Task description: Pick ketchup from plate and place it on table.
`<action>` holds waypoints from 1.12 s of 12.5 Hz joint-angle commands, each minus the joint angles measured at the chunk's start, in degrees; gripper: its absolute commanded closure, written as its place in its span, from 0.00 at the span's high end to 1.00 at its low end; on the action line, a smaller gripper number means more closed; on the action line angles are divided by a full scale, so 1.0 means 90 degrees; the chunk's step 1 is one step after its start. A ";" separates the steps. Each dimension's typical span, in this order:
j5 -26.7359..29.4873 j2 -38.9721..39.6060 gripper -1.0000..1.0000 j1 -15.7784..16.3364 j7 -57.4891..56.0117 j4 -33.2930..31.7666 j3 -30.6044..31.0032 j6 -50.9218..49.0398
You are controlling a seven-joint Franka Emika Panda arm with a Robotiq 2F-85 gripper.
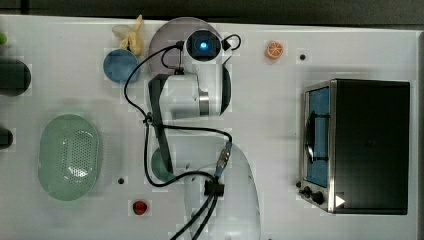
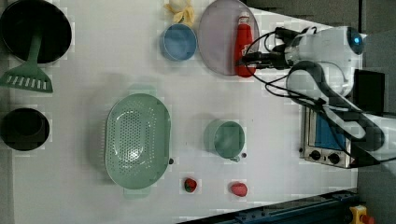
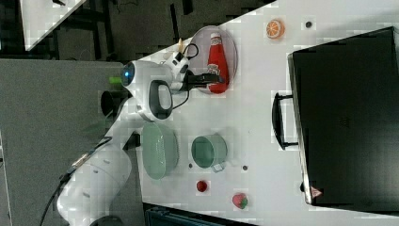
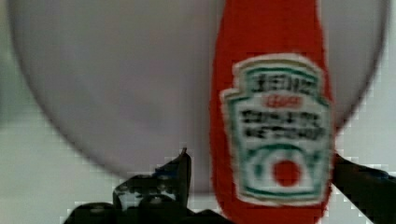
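I read the left view from its left to its right. At the table's (image 2: 116,56) far left edge: a dark pan with a green slotted spatula (image 2: 29,74) laid over it, and a dark cup nearer me. Next a green oval basket (image 2: 137,141), perforated, matte plastic by the look. Then a small blue bowl (image 2: 178,42), a green mug (image 2: 225,138), two small red fruits near the front edge.

The plate (image 2: 215,35) sits at the table's back edge: flat, round, pale mauve-grey, smooth. The ketchup (image 2: 243,44) lies flat on it, a soft-looking red bottle with white cap and a white-and-green label. Its long axis runs from cap at the plate's far side to base at the near rim; the base overhangs the rim a little.

The gripper (image 2: 249,58) comes in from the left view's right, over the bottle's base end. In the wrist view the fingers (image 4: 180,170) stand wide apart, one on each side of the label, the ketchup (image 4: 273,121) between them. They straddle across the bottle's width, so a close would pinch its short axis. I judge nothing is gripped yet; whether the pads touch the plastic I cannot tell.

In the right view the gripper (image 3: 204,77) sits over the lower body of the ketchup (image 3: 217,59), plate (image 3: 200,40) beneath.

Further right in the left view: a steel toaster oven (image 2: 327,135), partly behind the arm.
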 commanded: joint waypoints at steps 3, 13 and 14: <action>-0.0073 0.0241 1.00 0.0009 -0.0255 0.0290 0.0008 0.0511; -0.0072 0.0367 0.63 0.0019 -0.0238 0.0435 -0.0003 0.0631; -0.0070 0.0316 0.63 0.0010 -0.0215 0.0463 -0.0003 0.0629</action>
